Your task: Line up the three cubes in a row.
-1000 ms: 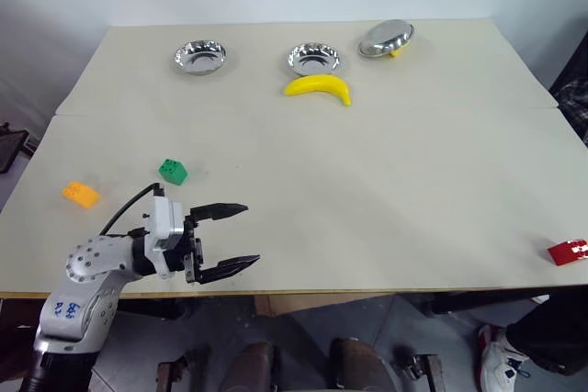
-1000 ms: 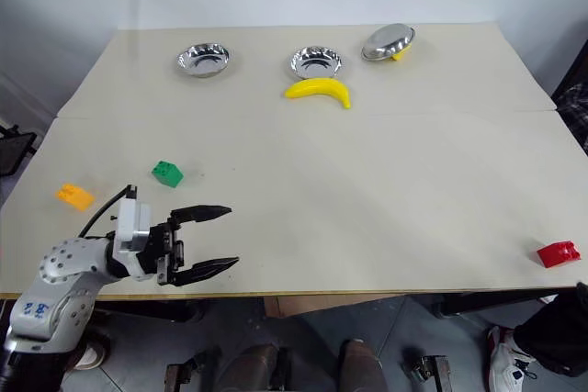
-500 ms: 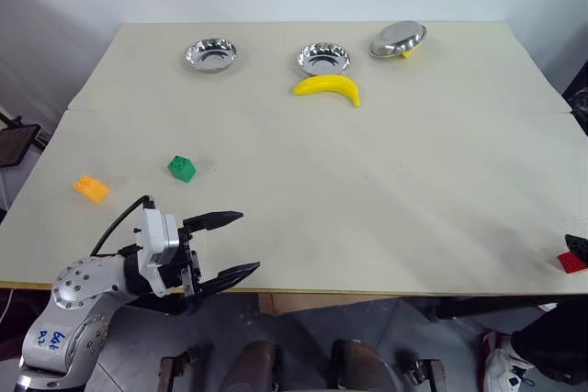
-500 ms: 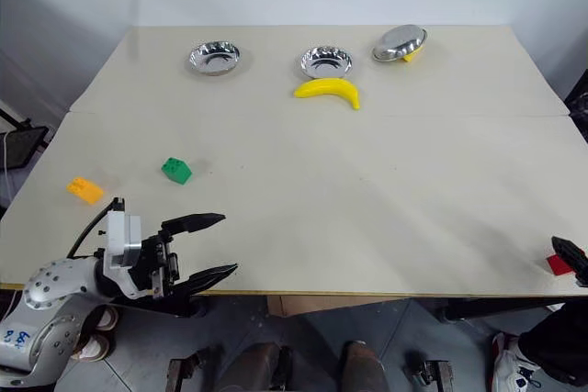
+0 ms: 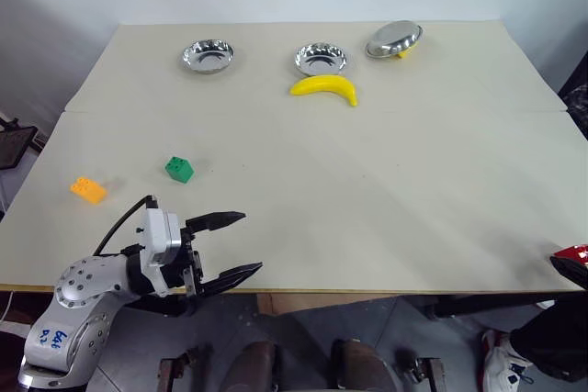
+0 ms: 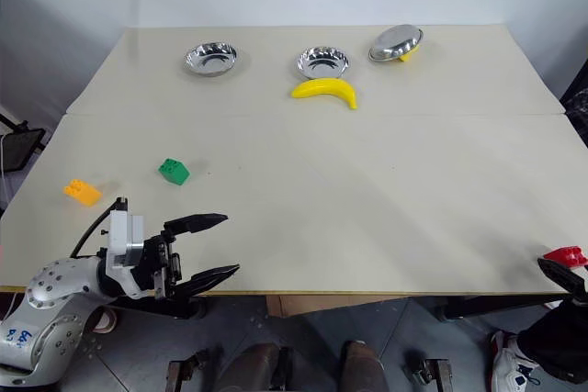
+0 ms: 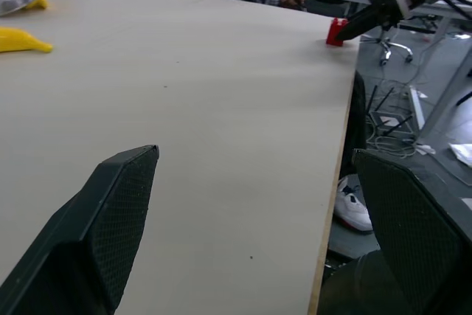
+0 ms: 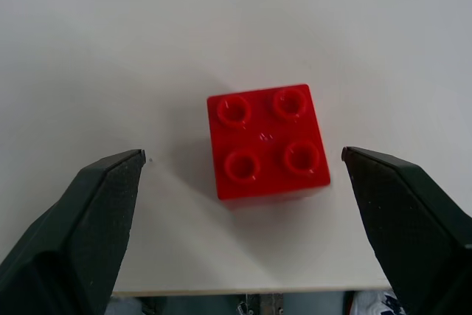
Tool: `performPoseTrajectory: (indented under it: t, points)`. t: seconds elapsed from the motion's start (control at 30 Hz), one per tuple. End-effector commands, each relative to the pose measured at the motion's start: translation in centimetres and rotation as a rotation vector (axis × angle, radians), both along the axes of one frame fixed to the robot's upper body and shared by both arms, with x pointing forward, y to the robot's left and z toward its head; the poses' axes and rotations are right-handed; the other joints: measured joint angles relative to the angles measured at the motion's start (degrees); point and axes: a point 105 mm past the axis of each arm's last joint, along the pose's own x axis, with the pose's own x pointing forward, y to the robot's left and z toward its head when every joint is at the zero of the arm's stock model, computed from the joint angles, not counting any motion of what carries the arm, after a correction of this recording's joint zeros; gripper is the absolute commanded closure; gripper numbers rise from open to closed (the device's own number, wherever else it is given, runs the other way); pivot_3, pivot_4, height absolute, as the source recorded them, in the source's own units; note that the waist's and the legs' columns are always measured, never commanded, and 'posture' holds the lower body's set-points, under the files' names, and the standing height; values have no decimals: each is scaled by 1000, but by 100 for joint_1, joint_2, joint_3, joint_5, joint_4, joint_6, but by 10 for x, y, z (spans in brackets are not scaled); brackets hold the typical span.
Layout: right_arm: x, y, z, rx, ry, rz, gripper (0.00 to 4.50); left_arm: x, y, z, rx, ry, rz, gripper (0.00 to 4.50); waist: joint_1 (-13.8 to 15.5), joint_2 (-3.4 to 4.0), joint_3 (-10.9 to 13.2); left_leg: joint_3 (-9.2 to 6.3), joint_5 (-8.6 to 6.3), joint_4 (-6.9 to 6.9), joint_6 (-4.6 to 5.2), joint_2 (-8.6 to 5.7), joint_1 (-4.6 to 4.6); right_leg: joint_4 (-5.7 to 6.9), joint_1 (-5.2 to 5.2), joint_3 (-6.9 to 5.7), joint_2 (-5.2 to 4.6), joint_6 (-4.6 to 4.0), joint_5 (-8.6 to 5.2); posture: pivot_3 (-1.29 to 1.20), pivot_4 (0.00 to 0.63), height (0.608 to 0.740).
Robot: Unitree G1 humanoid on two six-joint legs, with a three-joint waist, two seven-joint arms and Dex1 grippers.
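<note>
three small studded cubes lie on the surface: one green cube, one orange cube and one red cube. there are three shiny metal bowls and one yellow banana. two grippers show, the left gripper and the right gripper.

Green cube and orange cube lie left; red cube at the right edge, studs up.
</note>
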Motion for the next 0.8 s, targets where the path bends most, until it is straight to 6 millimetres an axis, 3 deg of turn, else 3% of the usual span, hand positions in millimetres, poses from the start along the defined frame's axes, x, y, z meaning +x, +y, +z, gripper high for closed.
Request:
performPoseTrajectory:
  t: [0.03,0.13,0.37,0.53,0.57,0.63,0.73,0.8]
  points:
    - [5,-2,8,-35,-31,21,0,-6,-5,6,-4,-31,-63,24,2,0,0,0,0,0,0,0,0,0,0,0,0,0,0,0,150,740]
    - [8,0,4,-34,-26,29,603,-8,-8,8,2,-45,-112,0,11,0,0,0,0,4,0,-2,-1,-2,3,-1,0,0,0,0,150,740]
    - [9,1,2,-29,-14,52,2953,-1,-12,14,-11,-79,-142,0,3,0,0,-2,0,6,0,-2,1,-1,7,-5,0,0,0,0,150,740]
    - [19,12,15,1,-51,144,2972,1,-16,17,-27,-101,-168,0,-1,0,0,-3,0,8,0,0,2,-2,11,-7,2,0,0,0,150,740]
    - [26,23,23,5,-81,212,2972,0,-16,19,-40,-116,-180,0,-4,0,0,-4,0,8,0,0,3,-2,11,-7,2,0,0,0,150,740]
    - [36,64,34,-76,-76,507,2972,2,-14,17,-34,-118,-169,0,-45,5,0,0,0,10,0,0,2,-3,10,-6,2,0,0,0,150,740]
    - [36,113,34,-196,-48,903,2972,8,-4,9,-25,-99,-125,0,-89,11,-1,-1,1,13,-2,5,5,2,10,-8,7,0,0,0,150,740]
    - [45,141,40,-210,-82,1076,2972,11,5,1,-23,-82,-73,0,-141,2,3,-5,1,16,-4,8,6,2,13,-11,11,0,0,0,150,740]
